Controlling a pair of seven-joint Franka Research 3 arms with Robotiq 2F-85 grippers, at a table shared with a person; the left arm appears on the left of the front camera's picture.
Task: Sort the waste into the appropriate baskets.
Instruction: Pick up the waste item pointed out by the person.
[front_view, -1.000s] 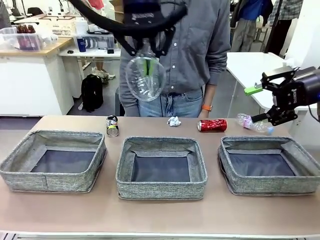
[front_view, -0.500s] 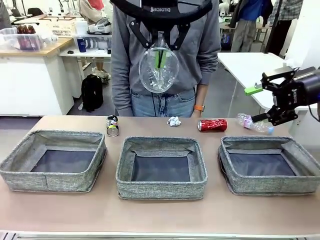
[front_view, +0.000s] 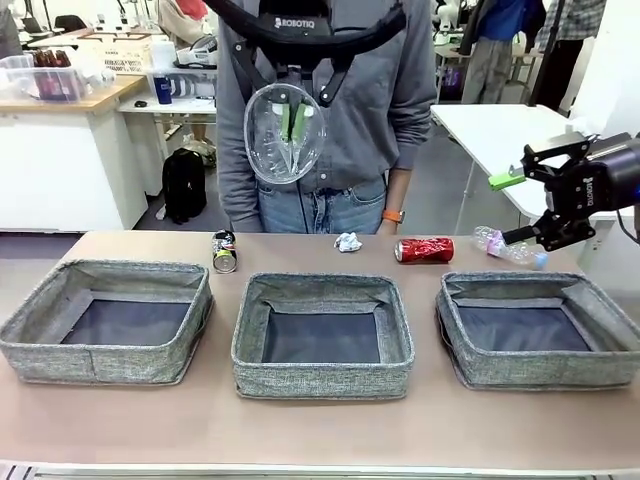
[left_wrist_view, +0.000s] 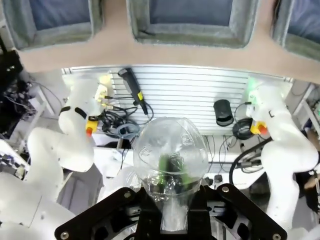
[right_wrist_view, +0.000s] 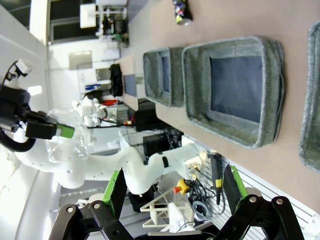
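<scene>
The left claw hangs high over the smooth tan table and is pinched tight on a clear plastic bottle. The bottle is thin, shiny and crinkly. Its round bottom faces the front camera like a see-through bubble, in front of a person's soft grey shirt. It seems to hang over the near side of the table, but how far back is hard to tell. The right claw is spread wide at the right, its green pads far apart with nothing between them. It is well clear of a second clear bottle, squashed and lying down. Three grey baskets sit in a row: left, middle and right. They are rough woven cloth with thick soft walls and dark flat bottoms. Behind them lie a dark can with many colours, a little crumpled white-silver paper ball and a shiny red can on its side.
</scene>
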